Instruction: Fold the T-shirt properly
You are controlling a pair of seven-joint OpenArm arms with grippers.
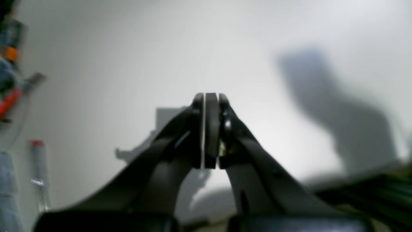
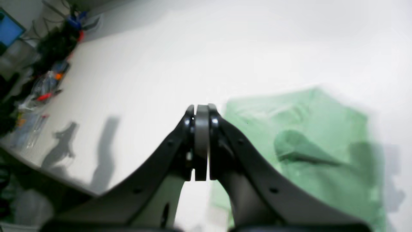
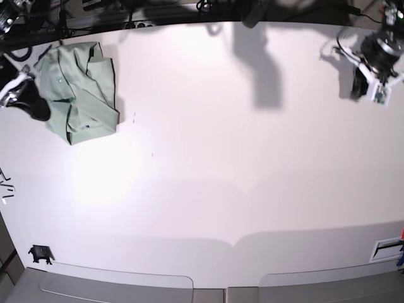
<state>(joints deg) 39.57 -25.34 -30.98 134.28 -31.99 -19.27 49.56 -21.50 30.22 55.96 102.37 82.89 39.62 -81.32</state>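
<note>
The T-shirt (image 3: 79, 95), pale sage green, lies folded into a compact bundle at the far left corner of the white table (image 3: 208, 158). The right wrist view shows the T-shirt (image 2: 305, 145) just right of my fingers, with a small raised fold in its middle. My right gripper (image 2: 201, 108) is shut with nothing between its pads; in the base view the right gripper (image 3: 36, 108) hovers just left of the shirt, apart from it. My left gripper (image 1: 210, 96) is shut and empty, and in the base view the left gripper (image 3: 360, 88) is at the far right corner, away from the shirt.
A small black object (image 3: 40, 254) sits at the near left corner. A white label (image 3: 386, 249) lies at the near right edge. Cables and clutter (image 2: 48, 74) line the table's side beyond the right gripper. A red-capped clear tube (image 1: 38, 174) shows left of the left gripper.
</note>
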